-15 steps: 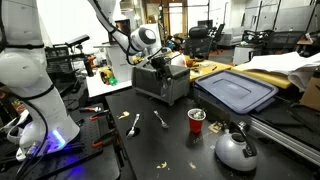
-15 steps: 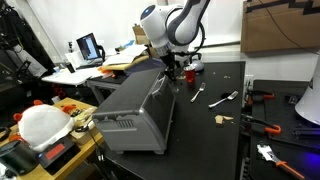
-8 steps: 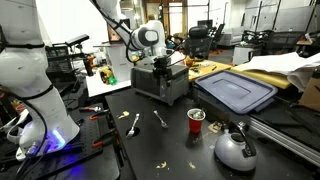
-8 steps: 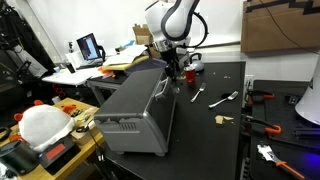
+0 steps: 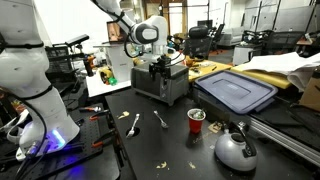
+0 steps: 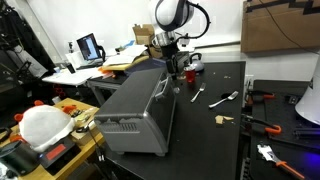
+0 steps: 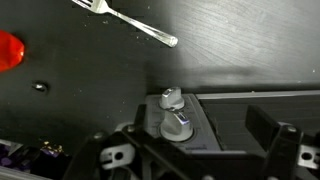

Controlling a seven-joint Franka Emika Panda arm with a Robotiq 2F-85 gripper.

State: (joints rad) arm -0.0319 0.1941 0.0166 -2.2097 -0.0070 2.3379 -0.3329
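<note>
A kettle (image 5: 235, 150) stands at the front of the bench (image 5: 150, 146). Behind it is a red cup (image 5: 197, 120), with a fork (image 5: 160, 119) and spoon (image 5: 134, 124) lying beside it. Farther back sits the oven (image 5: 160, 86). The jaws hang just above its knob end, spread wide and empty. In the wrist view, two knobs (image 7: 175, 122) show between them.

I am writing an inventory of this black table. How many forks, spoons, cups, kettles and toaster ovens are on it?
Fork: 1
Spoon: 1
Cup: 1
Kettle: 1
Toaster oven: 1
Total: 5
</note>
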